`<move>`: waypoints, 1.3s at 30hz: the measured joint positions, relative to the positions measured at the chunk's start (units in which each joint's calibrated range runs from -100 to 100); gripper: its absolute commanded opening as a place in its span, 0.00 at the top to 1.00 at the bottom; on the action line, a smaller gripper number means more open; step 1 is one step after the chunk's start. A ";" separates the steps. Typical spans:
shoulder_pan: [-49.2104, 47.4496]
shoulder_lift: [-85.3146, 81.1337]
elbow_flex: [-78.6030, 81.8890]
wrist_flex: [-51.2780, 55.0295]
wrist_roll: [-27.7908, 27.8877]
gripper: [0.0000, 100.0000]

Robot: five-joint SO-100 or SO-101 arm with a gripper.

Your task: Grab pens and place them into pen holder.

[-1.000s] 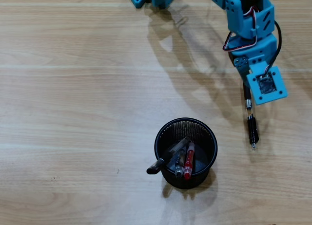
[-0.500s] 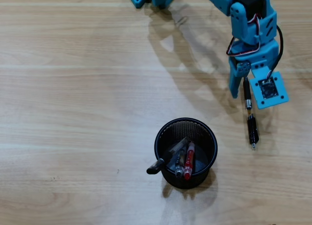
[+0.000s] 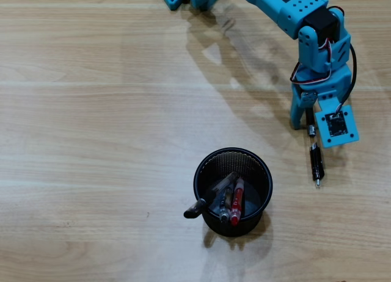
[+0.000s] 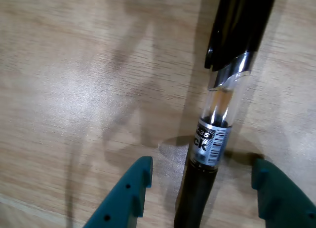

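Straddling black pen, tool wide open; pen holder only overhead.

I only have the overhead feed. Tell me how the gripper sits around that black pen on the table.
Observer: In the wrist view the gripper is open, one teal finger on each side of the black pen, with a gap on both sides.
Operator: Report what lies between the fingers.
Observer: The pen's dark barrel below a silver barcode label; the clear section and black cap lie farther out.
Operator: Check the table under it.
Observer: Only bare wooden table and shadows show around the pen.
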 measured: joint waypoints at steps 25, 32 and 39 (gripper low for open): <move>0.36 1.61 -2.66 4.41 -0.31 0.98; 1.26 -5.09 1.07 5.10 -0.31 0.98; 5.77 -22.39 13.23 5.10 4.42 0.98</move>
